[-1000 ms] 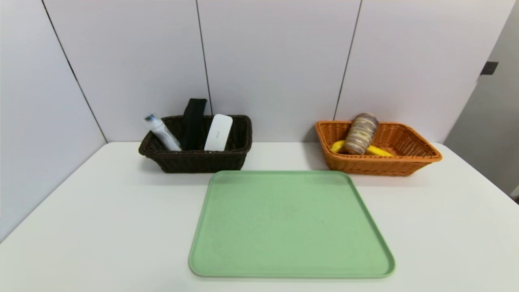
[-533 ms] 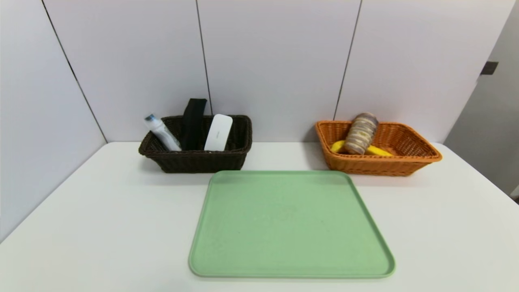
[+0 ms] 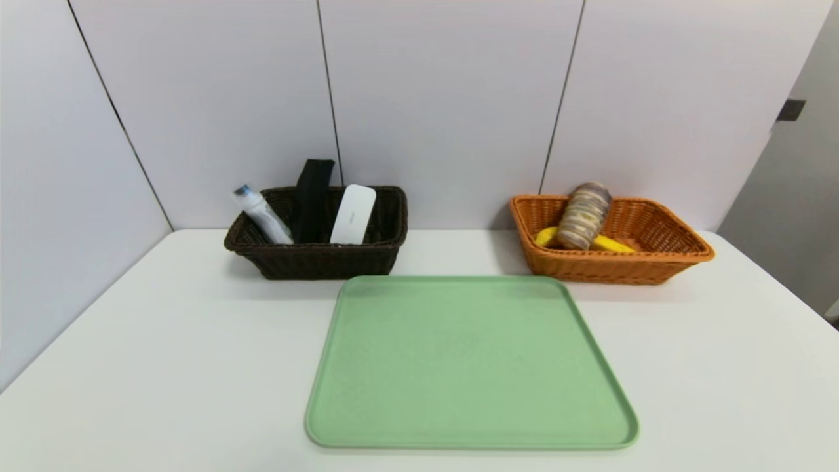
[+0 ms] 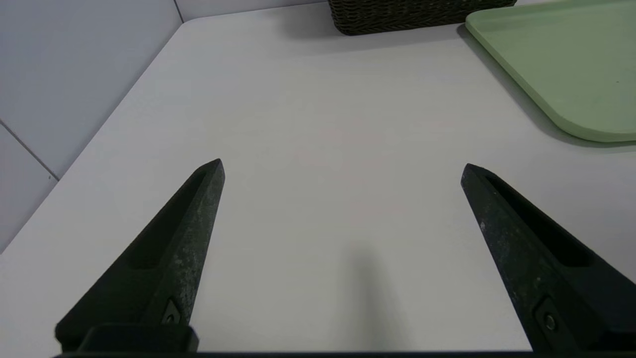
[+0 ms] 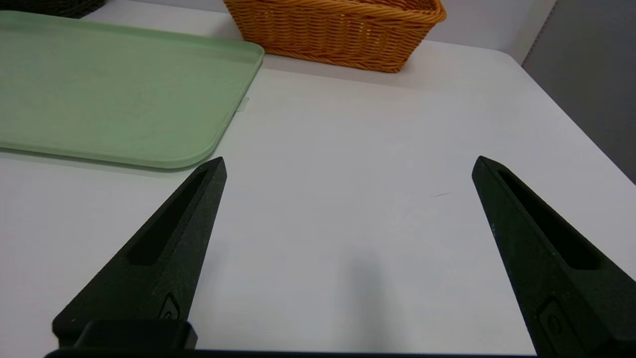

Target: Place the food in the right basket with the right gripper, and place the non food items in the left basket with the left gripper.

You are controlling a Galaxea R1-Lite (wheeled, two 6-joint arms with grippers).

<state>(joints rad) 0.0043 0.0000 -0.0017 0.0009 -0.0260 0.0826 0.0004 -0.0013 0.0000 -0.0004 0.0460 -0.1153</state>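
The dark brown basket stands at the back left and holds the small bottle, the black pouch and the white flat device, all leaning upright. The orange basket at the back right holds the striped bread loaf lying over the yellow banana. Neither arm shows in the head view. My left gripper is open over bare table, near the front left. My right gripper is open over bare table at the front right, nothing between its fingers.
A green tray with nothing on it lies in the middle of the white table; its corner shows in the left wrist view and its corner in the right wrist view. White wall panels close off the back and left.
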